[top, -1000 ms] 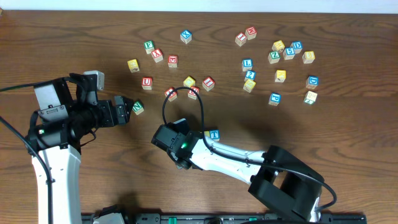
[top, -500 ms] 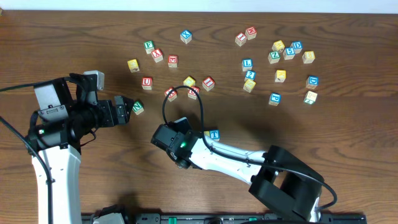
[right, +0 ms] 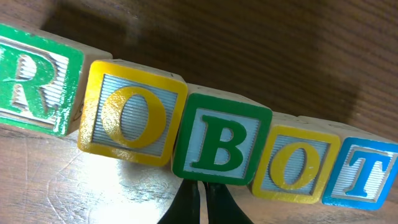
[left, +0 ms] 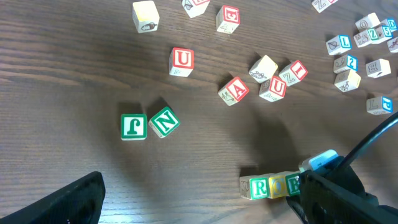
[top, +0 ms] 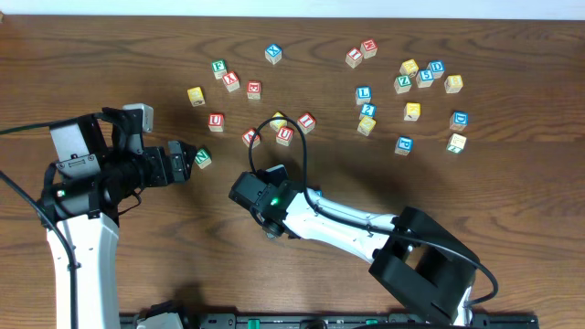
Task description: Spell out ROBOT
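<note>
my right claw [right: 202, 200] — tips together, holding nothing, below the B cube [right: 221, 140], likely squaring the line | my left claw [top: 180, 153] — spread wide, parked by the N cube [top: 202, 158], clear of the work | R cube [right: 31, 81], O cube [right: 130, 115], second O cube [right: 295, 165], T cube [right: 360, 174] flank B in one tight row on the bench [top: 512, 183], reading ROBOT

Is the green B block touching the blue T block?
Apart. The right wrist view shows a yellow O block between the green B block and blue T block.
</note>
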`<state>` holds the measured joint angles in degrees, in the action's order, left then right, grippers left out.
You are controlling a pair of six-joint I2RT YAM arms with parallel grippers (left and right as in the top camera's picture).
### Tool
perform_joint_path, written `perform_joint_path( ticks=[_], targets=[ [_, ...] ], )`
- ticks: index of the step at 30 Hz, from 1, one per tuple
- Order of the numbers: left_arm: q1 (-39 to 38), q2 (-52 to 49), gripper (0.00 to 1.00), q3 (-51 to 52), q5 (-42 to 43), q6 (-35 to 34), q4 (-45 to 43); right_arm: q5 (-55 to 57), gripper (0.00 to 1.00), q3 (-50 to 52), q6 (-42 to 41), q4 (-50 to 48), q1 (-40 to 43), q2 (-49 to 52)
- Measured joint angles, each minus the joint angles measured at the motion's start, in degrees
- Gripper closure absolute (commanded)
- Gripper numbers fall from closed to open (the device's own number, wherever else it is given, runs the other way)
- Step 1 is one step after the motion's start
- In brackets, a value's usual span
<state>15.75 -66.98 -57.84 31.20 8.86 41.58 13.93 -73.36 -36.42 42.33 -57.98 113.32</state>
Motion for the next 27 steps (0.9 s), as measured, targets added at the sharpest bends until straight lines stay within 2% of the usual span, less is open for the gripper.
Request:
perform_joint_path(
  ticks=[16,27],
  targets=[
    [0.0,0.0,0.02,0.0,0.0,0.0,0.0,1.1,0.99,0.0,0.0,-0.9,0.0,0.0],
    [0.0,0.0,0.02,0.0,0.0,0.0,0.0,-1.2,0.99,-0.1,-1.4,2.7,-2.3,0.0]
  ],
)
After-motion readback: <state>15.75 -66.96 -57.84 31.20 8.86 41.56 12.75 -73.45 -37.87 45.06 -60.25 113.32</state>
